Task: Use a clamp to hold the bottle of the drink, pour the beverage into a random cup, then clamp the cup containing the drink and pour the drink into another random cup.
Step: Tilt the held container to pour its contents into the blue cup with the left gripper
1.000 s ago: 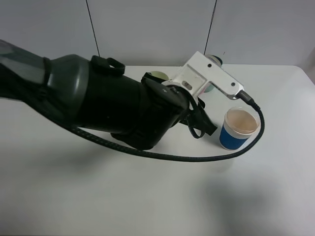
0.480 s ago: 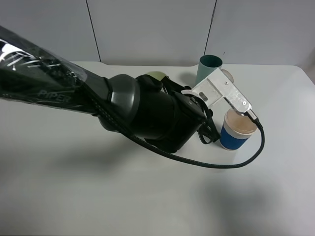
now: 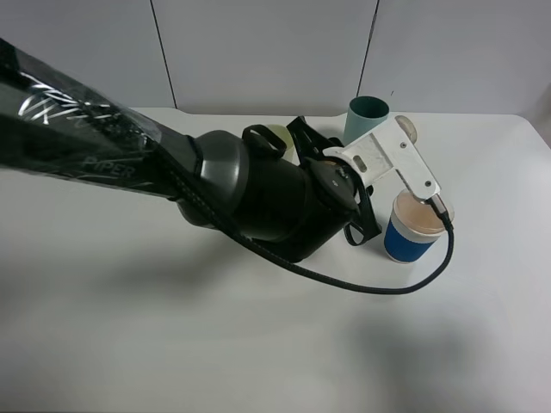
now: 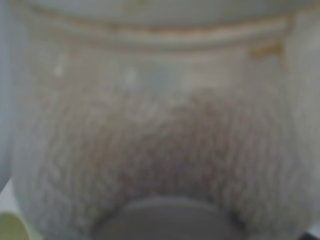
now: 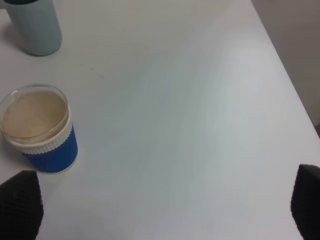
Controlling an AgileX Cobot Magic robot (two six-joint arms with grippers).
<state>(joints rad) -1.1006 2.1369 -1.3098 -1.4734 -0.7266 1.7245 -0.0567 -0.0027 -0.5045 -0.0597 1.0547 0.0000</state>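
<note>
My left arm (image 3: 258,194), dark and wrapped in clear film, reaches from the left across the white table (image 3: 129,344) to just right of centre. Its left gripper is hidden under the white camera bracket (image 3: 392,163) in the high view, and no finger shows in its own wrist view. The jaws are closed down on the bottle (image 4: 160,125), whose translucent wall fills that wrist view, blurred, with a brownish film inside.

Past the bracket's far edge a pale rounded shape (image 3: 406,129) shows just right of the teal cup (image 3: 368,116); I cannot tell whether it is the bottle's end. The teal cup stands upright near the far edge of the table.

Nearer, just right of the wrist, the blue-banded cup (image 3: 415,225) stands upright with the pale brown beverage (image 3: 420,212) in it. The bracket's cable plug (image 3: 436,204) hangs over the cup's rim. From the plug the black cable (image 3: 362,288) loops toward the near side and back to the arm. On the far side of the arm a pale yellow-green cup (image 3: 277,135) peeks out, mostly covered.

My right gripper (image 5: 162,210) is out of the high view. Its wrist view shows two black fingertips (image 5: 20,200) spread wide over bare table — the blue-banded cup and the teal cup stand apart from them, off to one side.
</note>
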